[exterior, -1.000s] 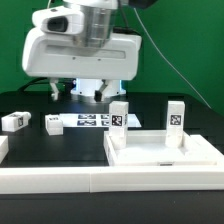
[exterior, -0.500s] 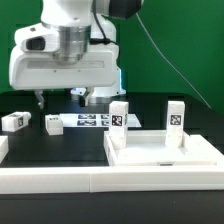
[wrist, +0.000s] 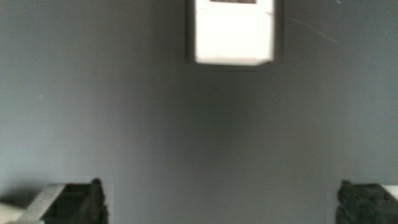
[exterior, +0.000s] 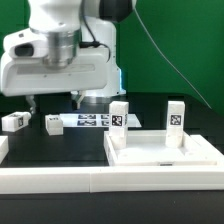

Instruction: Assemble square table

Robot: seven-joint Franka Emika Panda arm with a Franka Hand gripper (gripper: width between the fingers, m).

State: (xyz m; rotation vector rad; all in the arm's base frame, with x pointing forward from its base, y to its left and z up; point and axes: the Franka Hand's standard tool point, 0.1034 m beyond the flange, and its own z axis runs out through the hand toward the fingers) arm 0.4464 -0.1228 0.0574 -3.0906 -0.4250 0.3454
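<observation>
Fingers (wrist: 71,205) spread wide, pointing down over table (wrist: 196,130), loose leg (wrist: 235,32) nearby

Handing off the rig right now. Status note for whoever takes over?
Gripper: open, holding nothing.
Table top: exterior view's right, front; two upright legs stand at its far corners.
Loose legs: two, lying at the exterior view's left, beside the marker board.
Done: two legs standing; tightness can't be judged.
Left: fit the other two.
</observation>
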